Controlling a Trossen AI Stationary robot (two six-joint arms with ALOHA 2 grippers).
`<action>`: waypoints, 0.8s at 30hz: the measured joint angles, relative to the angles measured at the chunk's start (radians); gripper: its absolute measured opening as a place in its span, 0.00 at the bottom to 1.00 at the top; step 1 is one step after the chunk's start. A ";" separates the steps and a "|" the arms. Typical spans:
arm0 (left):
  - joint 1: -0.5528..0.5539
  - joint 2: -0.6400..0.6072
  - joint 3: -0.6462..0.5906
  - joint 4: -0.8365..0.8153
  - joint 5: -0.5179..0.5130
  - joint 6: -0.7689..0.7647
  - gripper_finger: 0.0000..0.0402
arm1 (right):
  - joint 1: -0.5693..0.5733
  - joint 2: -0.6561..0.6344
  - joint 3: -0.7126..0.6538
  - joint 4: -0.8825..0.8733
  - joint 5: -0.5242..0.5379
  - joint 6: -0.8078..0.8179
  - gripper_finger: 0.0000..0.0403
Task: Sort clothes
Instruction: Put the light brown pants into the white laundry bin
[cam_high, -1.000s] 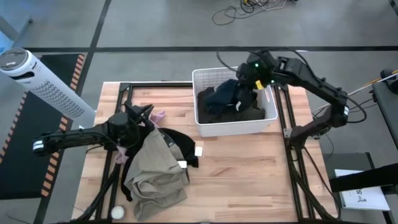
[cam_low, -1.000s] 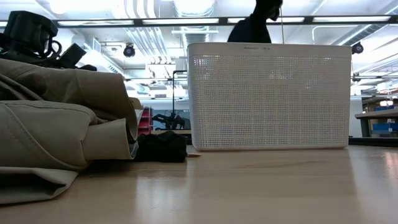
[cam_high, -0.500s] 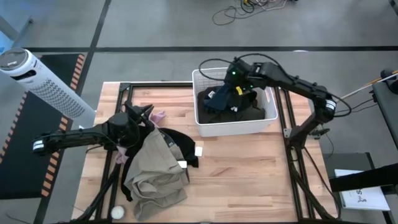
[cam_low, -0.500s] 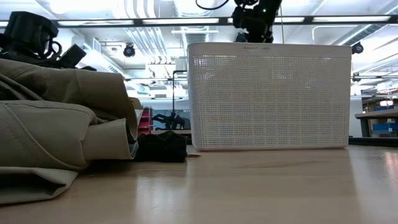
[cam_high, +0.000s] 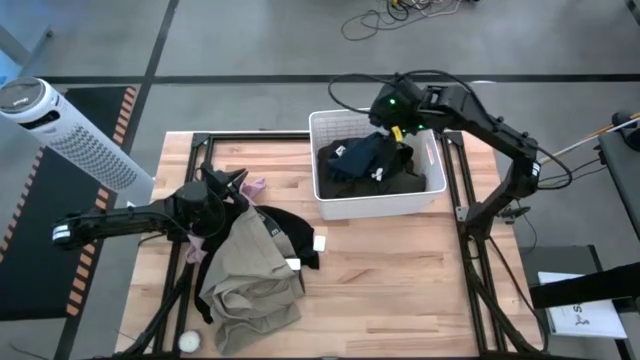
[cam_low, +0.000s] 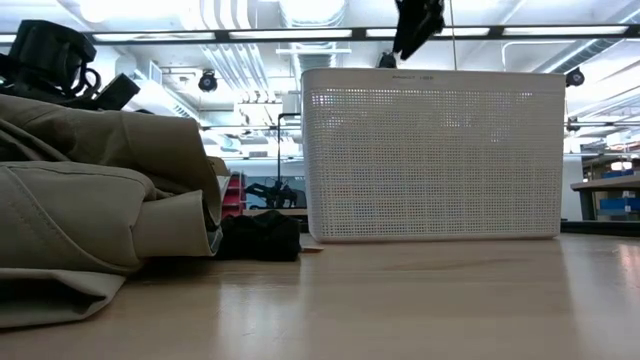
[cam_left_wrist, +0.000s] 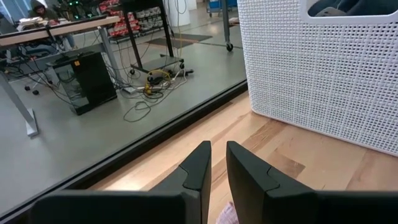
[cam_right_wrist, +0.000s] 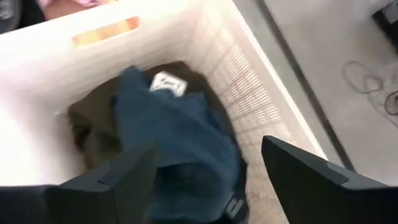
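Observation:
The white basket (cam_high: 370, 207) stands at the table's far right. Inside it, a navy garment (cam_right_wrist: 180, 130) lies on top of an olive one (cam_right_wrist: 93, 124). My right gripper (cam_high: 388, 122) hangs open above the basket's far side, its fingers spread wide over the navy garment (cam_high: 365, 155) and holding nothing. At the near left lie a khaki garment (cam_high: 245, 270) and a black one (cam_high: 295, 230). A small pink one (cam_high: 256, 186) lies beside them. My left gripper (cam_high: 235, 180) rests low at the far edge of that pile, fingers shut (cam_left_wrist: 217, 165). My left gripper: a bit of pink cloth (cam_left_wrist: 227, 214) shows under the base of its fingers. I cannot tell whether the gripper touches it.
A white tower fan (cam_high: 60, 130) stands off the table's left side. A small white round thing (cam_high: 188, 342) lies at the near left corner. Bare wood (cam_high: 400, 290) stretches between the pile and the table's right and near edges.
My right gripper has opened and let go of the navy garment, which has dropped into the basket onto the olive one. The gripper is still over the basket, at about the same height as before.

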 joint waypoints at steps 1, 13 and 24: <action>0.000 0.000 0.000 0.001 0.000 0.000 0.09 | 0.011 0.000 0.010 -0.028 -0.015 0.005 0.64; 0.000 0.000 0.000 0.005 0.000 0.009 0.09 | 0.311 -0.002 -0.146 -0.093 -0.110 0.057 0.03; 0.000 -0.001 0.000 0.011 0.000 0.006 0.09 | 0.394 -0.002 -0.399 0.253 -0.112 0.015 0.00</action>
